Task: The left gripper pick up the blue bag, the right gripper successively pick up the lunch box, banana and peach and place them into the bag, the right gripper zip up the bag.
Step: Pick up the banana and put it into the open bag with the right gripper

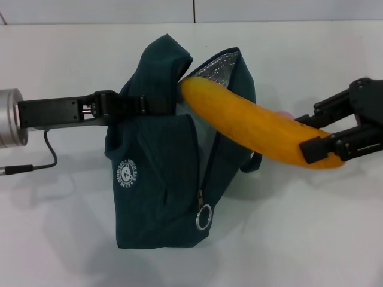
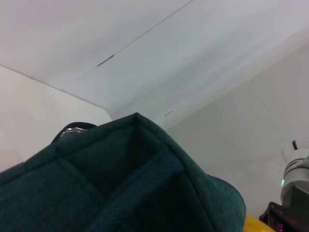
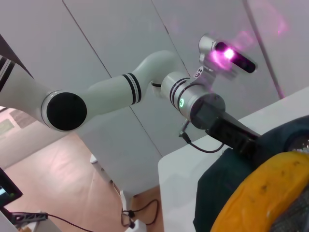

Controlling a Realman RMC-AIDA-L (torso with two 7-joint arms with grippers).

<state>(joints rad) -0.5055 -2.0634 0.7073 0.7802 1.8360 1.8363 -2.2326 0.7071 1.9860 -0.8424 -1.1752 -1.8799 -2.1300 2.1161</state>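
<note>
Yellow banana (image 1: 257,128) clamped in our right gripper (image 1: 328,143), tip poking into the blue bag (image 1: 164,179); left gripper (image 1: 128,107) pinches its rim.

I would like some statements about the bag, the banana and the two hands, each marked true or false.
1. The right hand grips the long yellow banana. True.
2. The banana lies fully inside the dark teal fabric bag. False: only its tip enters the opening.
3. The left hand holds the bag near its top. True.
4. The bag's zipper is closed. False: the opening shows silver lining.
</note>
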